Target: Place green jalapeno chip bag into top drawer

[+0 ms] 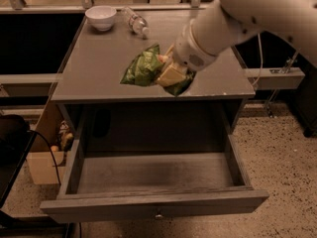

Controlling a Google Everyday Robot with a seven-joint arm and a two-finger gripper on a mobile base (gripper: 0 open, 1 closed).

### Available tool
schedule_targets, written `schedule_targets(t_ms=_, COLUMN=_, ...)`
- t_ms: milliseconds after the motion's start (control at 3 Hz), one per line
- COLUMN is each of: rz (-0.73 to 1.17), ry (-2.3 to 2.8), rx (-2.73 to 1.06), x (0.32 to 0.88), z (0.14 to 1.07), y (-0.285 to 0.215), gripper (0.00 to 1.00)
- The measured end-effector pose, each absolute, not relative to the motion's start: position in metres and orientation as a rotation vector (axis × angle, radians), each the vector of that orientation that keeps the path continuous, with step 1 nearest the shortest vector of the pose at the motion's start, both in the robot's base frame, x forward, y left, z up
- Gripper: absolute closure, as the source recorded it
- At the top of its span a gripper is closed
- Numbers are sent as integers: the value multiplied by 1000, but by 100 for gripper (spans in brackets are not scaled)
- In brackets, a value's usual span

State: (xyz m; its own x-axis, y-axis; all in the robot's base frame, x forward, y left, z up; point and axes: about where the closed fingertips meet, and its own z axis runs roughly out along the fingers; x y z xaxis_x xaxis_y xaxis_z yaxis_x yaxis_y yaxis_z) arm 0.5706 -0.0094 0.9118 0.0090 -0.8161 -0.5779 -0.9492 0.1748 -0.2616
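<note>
The green jalapeno chip bag (141, 68) is crumpled and held in the air over the front part of the grey table top (94, 66). My gripper (167, 74) comes in from the upper right on a white arm and is shut on the bag, with pale fingers (171, 76) pressed into it. The top drawer (153, 209) is pulled fully open below the table, its grey floor bare, with a small metal knob (158, 215) on its front panel. The bag hangs above and behind the drawer's opening.
A white bowl (101, 17) and a clear plastic bottle (136, 22) lie at the back of the table. A cardboard box (42, 160) and a dark object with a cable stand on the floor at the left. Speckled floor lies to the right.
</note>
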Motion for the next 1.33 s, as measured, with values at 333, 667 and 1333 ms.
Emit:
schedule_targets(t_ms=333, rz=347, ry=1823, rx=-1578, x=552, z=917, y=-33, gripper=100)
schedule_targets(t_ms=667, rz=347, ry=1823, rx=-1578, x=552, z=917, y=-33, gripper=100)
schedule_targets(t_ms=1333, rz=414, ry=1787, rx=-1647, x=513, z=913, y=-29, gripper=100)
